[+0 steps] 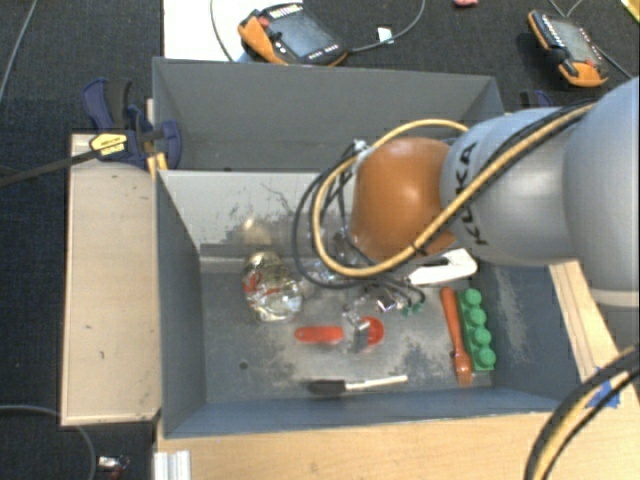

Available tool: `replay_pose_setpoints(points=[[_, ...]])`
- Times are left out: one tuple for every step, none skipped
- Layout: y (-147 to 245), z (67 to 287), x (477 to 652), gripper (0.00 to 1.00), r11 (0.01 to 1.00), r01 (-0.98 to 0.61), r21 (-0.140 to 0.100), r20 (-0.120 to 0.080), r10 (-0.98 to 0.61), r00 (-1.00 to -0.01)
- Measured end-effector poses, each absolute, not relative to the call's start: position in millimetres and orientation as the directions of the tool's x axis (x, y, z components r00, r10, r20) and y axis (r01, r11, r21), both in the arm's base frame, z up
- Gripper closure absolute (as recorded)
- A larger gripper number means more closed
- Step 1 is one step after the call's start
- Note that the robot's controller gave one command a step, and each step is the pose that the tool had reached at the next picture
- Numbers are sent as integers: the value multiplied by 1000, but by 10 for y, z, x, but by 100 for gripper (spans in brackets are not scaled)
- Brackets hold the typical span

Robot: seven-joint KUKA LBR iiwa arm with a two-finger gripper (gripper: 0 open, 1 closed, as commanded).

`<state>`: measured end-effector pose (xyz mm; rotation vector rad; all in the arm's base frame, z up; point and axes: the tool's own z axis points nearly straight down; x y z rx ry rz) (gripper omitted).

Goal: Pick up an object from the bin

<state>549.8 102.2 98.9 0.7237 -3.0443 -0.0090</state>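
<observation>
A small red oblong piece [320,335] lay flat mid-floor in the bin [180,298], beside a clear crumpled lump [270,290]. The gripper [357,330] stood low over its right end, arm entering from the right; open or closed could not be determined.

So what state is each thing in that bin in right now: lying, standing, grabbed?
pincer: low in the bin, between the red pieces.
red pieces: lying on the floor; held or not, I cannot tell.
clear crumpled lump: resting loose, left of the pincer, apart from it.
black-and-white pen: lying flat by the near wall.
orange stick: lying flat.
green bumpy block: lying flat, right beside the orange stick.
</observation>
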Motion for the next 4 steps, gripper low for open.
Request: replay_pose_setpoints(points=[[1756, 707, 5788, 0, 1000, -8, 3, -13, -8, -1000], [838, 706, 5256, 100, 926, -377, 3, 3, -377, -926], [840, 708, 5255, 100, 926, -376, 4, 3, -376, -926], [839, 959, 5232, 100, 927, -375, 6, 10, -375, -927]])
